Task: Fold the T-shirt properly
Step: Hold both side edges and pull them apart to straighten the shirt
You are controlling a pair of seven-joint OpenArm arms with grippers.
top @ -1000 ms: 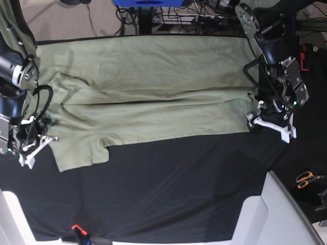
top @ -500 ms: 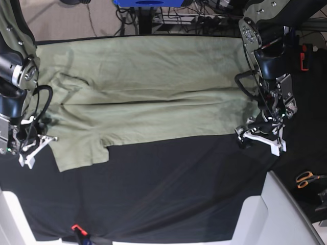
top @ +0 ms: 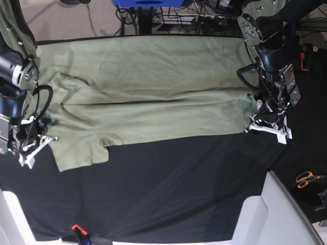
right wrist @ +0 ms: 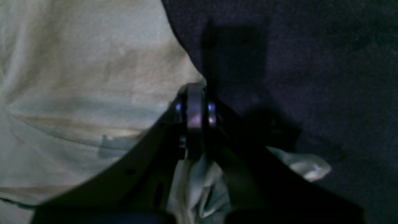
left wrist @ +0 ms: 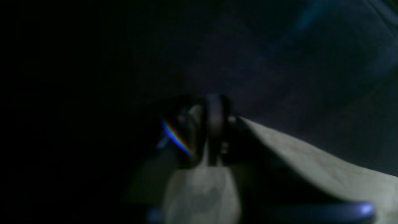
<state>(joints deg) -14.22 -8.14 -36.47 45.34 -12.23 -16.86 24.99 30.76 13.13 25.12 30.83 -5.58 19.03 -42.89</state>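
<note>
The pale green T-shirt [top: 143, 87] lies spread flat on the black cloth [top: 168, 189], collar end at the left of the base view and hem at the right. My left gripper [top: 257, 125] sits at the hem's front corner. In the left wrist view this left gripper [left wrist: 214, 130] is closing, with a fold of the T-shirt [left wrist: 326, 174] between its fingers. My right gripper [top: 34, 148] rests at the sleeve edge on the left. Seen from the right wrist, the right gripper [right wrist: 194, 121] is shut, and bunched T-shirt [right wrist: 77, 87] fabric hangs from the pinch.
Orange-handled scissors [top: 306, 178] lie at the far right. White panels [top: 276, 214] stand at the front right corner. A small red clip [top: 76, 227] sits at the cloth's front edge. Cables and a blue object [top: 148, 3] crowd the floor behind the table.
My left gripper's wide-open jaws are closing on the hem corner after a small shift right and back. The right arm and the shirt have not moved.
</note>
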